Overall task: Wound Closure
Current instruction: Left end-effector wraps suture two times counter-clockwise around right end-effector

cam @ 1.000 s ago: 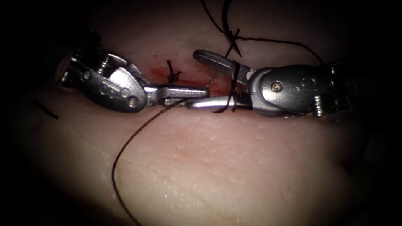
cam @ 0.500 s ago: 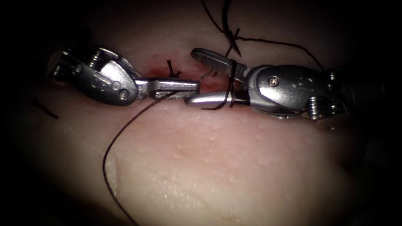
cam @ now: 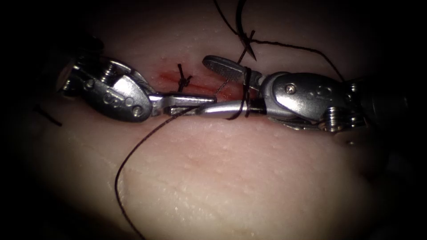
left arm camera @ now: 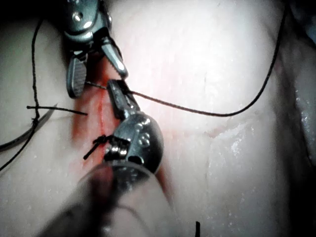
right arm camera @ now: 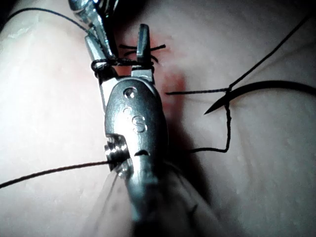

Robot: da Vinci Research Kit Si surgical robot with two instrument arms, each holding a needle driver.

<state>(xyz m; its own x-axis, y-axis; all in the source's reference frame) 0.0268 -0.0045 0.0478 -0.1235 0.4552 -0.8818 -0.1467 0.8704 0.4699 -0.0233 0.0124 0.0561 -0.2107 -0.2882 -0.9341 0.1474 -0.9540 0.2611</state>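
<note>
The left tool (cam: pixel 208 98) reaches in from the left over the cut (cam: pixel 195 86), its jaws shut on the thread (cam: pixel 133 153), which trails down across the near tissue. Its tip lies between the open jaws of the right tool (cam: pixel 203 85). Thread loops (cam: pixel 244 89) wrap both right jaws near their hinge, and the right tool holds nothing. The curved needle (cam: pixel 242 26) lies free on the tissue beyond the right part of the cut. A tied stitch (cam: pixel 182 80) sits on the cut. The left wrist view shows the left tool (left arm camera: pixel 113 88) gripping thread (left arm camera: pixel 197 111). In the right wrist view, loops (right arm camera: pixel 116 61) wrap the right tool (right arm camera: pixel 116 34).
Red fluid (cam: pixel 169 76) stains the cut around the stitch. A short cut end of thread (cam: pixel 46 115) lies on the tissue at far left. The needle's thread (cam: pixel 302 44) runs rightward behind the right tool. Pale tissue (cam: pixel 231 178) spreads in front of the tools.
The left tool drew back to the left with the thread, then returned right, so its tip now sits deeper between the right tool's jaws. The loops stay on the right jaws.
</note>
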